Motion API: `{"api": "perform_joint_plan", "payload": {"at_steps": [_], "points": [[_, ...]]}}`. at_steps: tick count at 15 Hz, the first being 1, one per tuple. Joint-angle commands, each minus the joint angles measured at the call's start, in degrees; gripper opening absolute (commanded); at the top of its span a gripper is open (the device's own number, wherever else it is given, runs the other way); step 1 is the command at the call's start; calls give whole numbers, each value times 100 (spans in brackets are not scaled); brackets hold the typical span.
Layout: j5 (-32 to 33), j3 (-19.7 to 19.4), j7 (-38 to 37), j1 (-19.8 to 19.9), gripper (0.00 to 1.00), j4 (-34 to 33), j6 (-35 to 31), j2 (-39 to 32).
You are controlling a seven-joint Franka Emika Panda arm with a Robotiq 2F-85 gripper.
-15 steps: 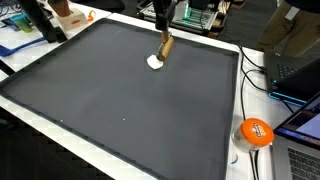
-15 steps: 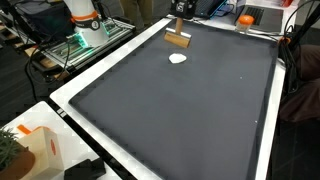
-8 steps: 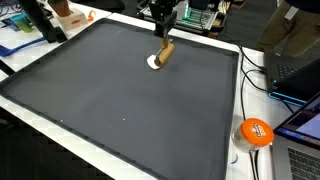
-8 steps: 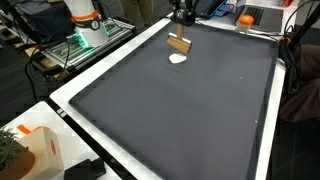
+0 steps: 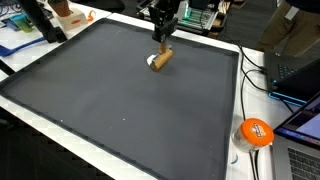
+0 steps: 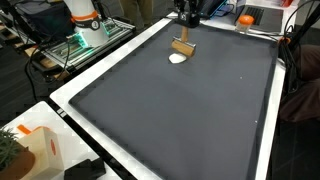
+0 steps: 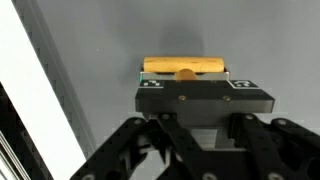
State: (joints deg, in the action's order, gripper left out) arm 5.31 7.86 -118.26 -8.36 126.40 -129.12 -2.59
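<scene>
The mat (image 5: pixel 120 95) is a plain dark grey, matte and unpatterned, framed by a white table edge (image 6: pixel 110 60). The gripper (image 5: pixel 164 42) is black; the wrist view shows small pale markings on its body. The wooden roller (image 5: pixel 161 57) is light tan, golden in the wrist view with a darker orange spot at its middle. The small lump (image 6: pixel 177 58) is white. The round object (image 5: pixel 255 132) is bright orange with white marks.
</scene>
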Motion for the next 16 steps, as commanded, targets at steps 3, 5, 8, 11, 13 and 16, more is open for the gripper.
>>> {"api": "perform_joint_plan", "payload": {"at_steps": [3, 5, 8, 11, 13, 16], "points": [[826, -30, -1076, -176, 22, -168, 139, -237], [1027, -33, -1297, -222, 22, -240, 296, -325], [1238, -25, -1534, -318, 22, -369, 579, -532], [1291, -47, -1620, -375, 22, -505, 836, -723], [1210, -46, -1535, -394, 22, -585, 938, -869], [1032, -43, -1402, -399, 22, -666, 945, -1037]]}}
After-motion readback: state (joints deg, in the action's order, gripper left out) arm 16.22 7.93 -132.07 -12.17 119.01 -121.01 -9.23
